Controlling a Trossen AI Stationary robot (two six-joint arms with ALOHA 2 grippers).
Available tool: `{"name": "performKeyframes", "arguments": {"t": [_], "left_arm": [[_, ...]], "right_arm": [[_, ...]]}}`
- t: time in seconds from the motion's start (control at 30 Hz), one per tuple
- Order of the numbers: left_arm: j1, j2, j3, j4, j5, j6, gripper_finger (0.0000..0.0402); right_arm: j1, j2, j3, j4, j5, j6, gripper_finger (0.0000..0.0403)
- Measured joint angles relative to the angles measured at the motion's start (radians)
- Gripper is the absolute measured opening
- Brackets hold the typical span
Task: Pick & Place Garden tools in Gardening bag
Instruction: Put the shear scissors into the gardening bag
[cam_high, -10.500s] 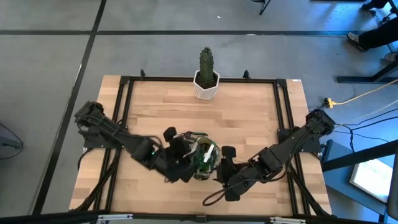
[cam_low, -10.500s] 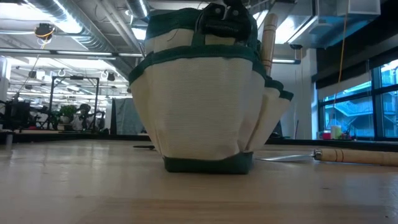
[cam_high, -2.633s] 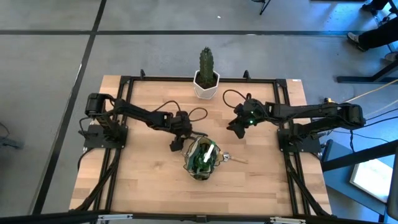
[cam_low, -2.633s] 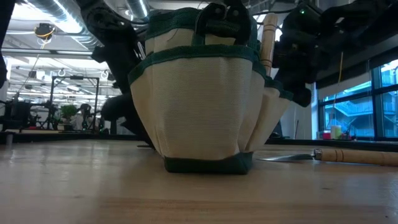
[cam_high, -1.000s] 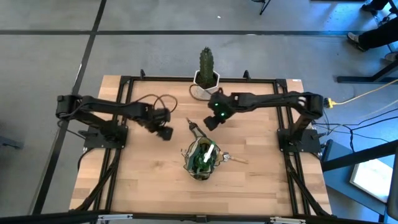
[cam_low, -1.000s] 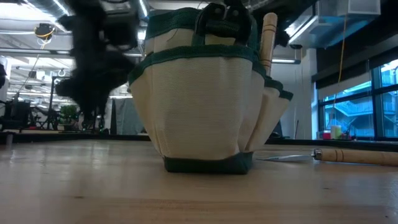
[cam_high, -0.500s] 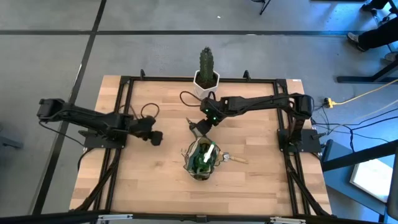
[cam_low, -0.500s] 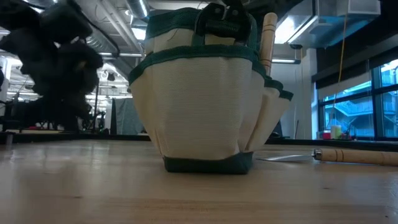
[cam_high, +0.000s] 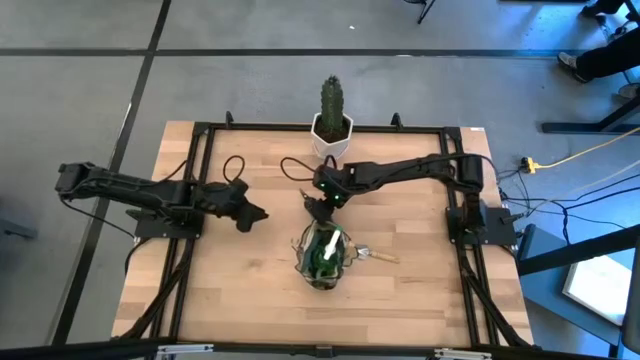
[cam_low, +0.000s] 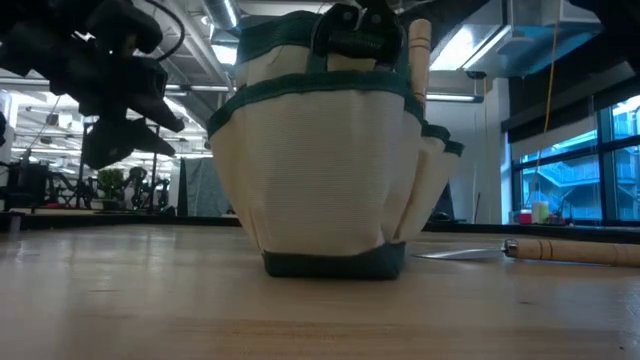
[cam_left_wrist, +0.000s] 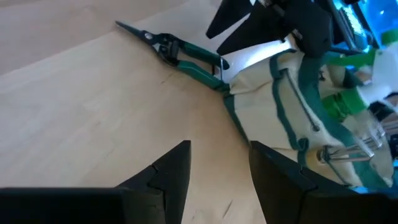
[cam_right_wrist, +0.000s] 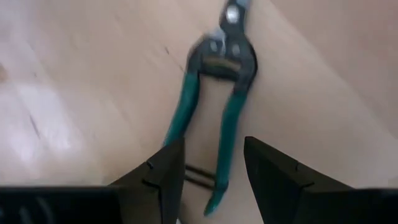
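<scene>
Reaching for the shears (cam_right_wrist: 217, 93): right hand (cam_high: 318, 205) hovers over them, fingers apart and empty, straddling the green handles; they lie flat on the counter (cam_high: 420, 290) touching the far side of the bag (cam_high: 324, 254). Next move, as I read it: drop, clamp both handles, lift into the bag. Left hand (cam_high: 252, 213) waits well left of the bag, fingers apart, empty.

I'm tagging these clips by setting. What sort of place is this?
Probably a robotics lab or workshop in an industrial-style building. A wooden table in a black metal frame stands on a bare grey floor, exposed ceiling ducts run overhead, and cables trail beside the rig.
</scene>
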Motion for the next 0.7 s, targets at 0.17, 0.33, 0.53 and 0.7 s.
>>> {"name": "performKeyframes", "arguments": {"t": [0.17, 0.33, 0.53, 0.7], "left_arm": [[-0.009, 0.000, 0.000, -0.001, 0.004, -0.019, 0.0157], [-0.018, 0.000, 0.000, -0.001, 0.005, -0.020, 0.0157], [-0.018, 0.001, 0.000, -0.001, 0.005, -0.008, 0.0157], [-0.017, 0.001, 0.000, -0.001, 0.004, 0.005, 0.0157]], "right_arm": [[0.007, 0.039, 0.074, -0.014, 0.064, -0.040, 0.0167], [0.007, 0.066, 0.134, -0.114, 0.090, -0.040, 0.0167], [0.004, 0.067, 0.191, -0.211, 0.087, -0.022, 0.0167], [-0.008, 0.061, 0.235, -0.211, 0.080, -0.013, 0.0167]]}}
